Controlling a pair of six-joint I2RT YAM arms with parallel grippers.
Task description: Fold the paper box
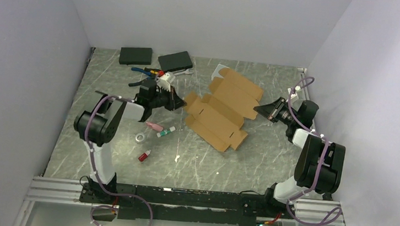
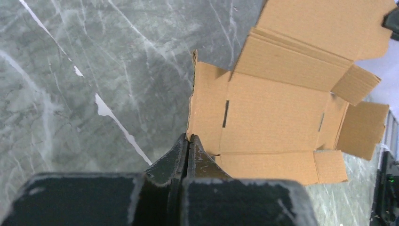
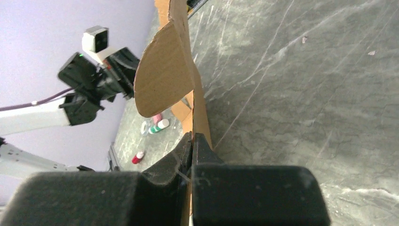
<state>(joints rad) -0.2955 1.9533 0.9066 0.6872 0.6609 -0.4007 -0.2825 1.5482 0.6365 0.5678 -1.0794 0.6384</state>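
"So, where did the paper box (image 1: pixel 223 107) sit?"

"Opened out on the grey marbled desk (image 1: pixel 209 164), with bare desk showing past the paper box on every side. Several of its flaps stood partly raised."

"And the arms?"

"The left arm (image 1: pixel 102 123) reached to the paper box's left end, and the right arm (image 1: pixel 321 158) to its right end. The left jaws were closed, pinching the edge of the left side flap (image 2: pixel 207 108). The right jaws were clamped on a cardboard panel seen edge-on, just below a rounded tab (image 3: pixel 162 75)."

"Anything else nearby?"

"Two flat black boxes (image 1: pixel 136 56) lay behind the paper box, off to its left. A blue-handled tool (image 1: pixel 145 72) lay nearer, also behind and left. Left of the paper box's near corner were a green-capped bottle (image 1: pixel 165 132), a small ring (image 1: pixel 140 137) and a little red bottle (image 1: pixel 144 155), all well apart from the cardboard."
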